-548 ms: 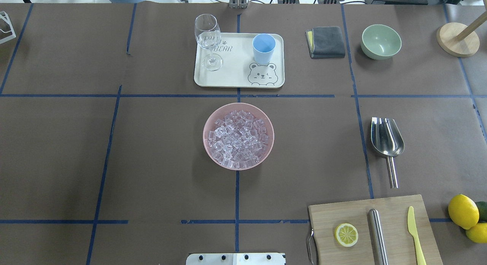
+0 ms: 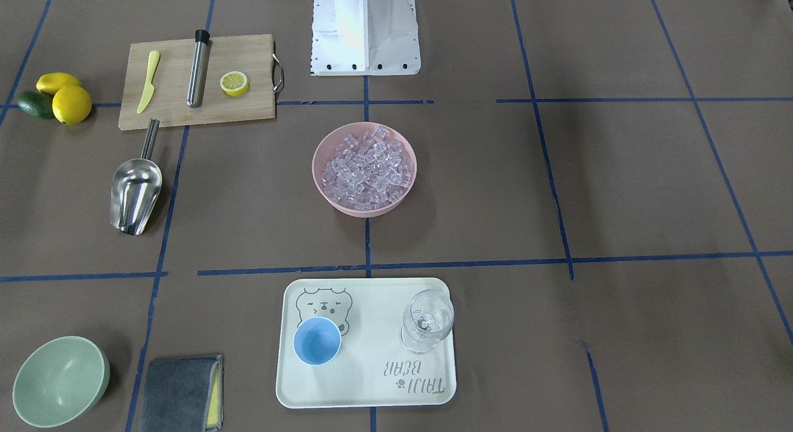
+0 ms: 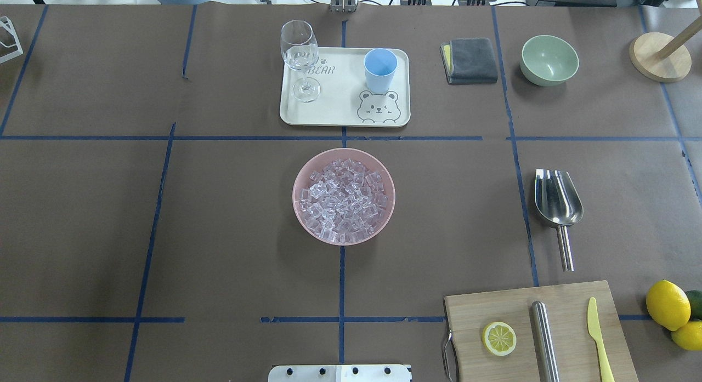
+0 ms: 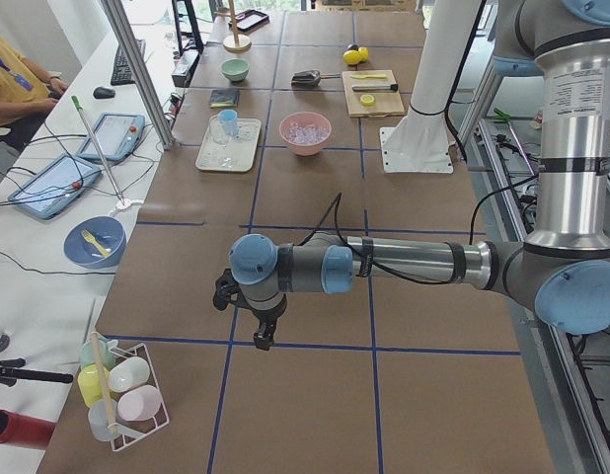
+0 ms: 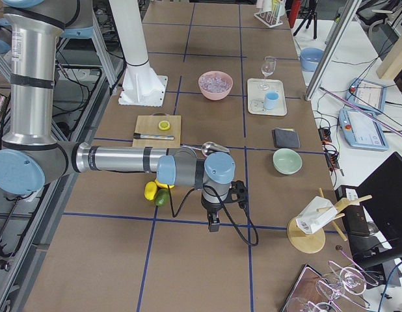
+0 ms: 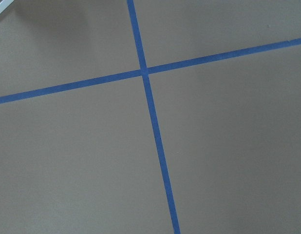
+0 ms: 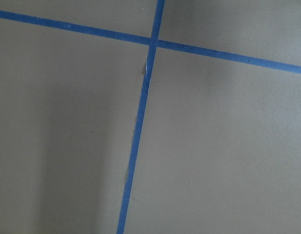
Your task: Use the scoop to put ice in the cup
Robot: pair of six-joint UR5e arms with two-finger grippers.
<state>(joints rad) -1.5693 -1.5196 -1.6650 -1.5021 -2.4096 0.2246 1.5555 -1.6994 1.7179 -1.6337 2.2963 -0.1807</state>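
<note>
The ice (image 3: 344, 200) is heaped in a pink bowl (image 3: 299, 176) at the table's middle; it also shows in the front view (image 2: 367, 170). The light-blue cup (image 3: 380, 68) stands upright on a cream tray (image 3: 340, 113), at its right. The steel scoop (image 3: 558, 200) lies on the table right of the bowl, handle toward the robot. My left gripper (image 4: 263, 334) shows only in the left side view, far from these things. My right gripper (image 5: 214, 222) shows only in the right side view. I cannot tell whether either is open or shut.
A clear stemmed glass (image 3: 299, 56) stands on the tray's left. A grey cloth (image 3: 469, 60) and a pale-green bowl (image 3: 549, 59) are at the back right. A cutting board (image 3: 526, 311) holds a lemon half, a steel tube and a yellow knife. Lemons (image 3: 667, 305) lie beside it.
</note>
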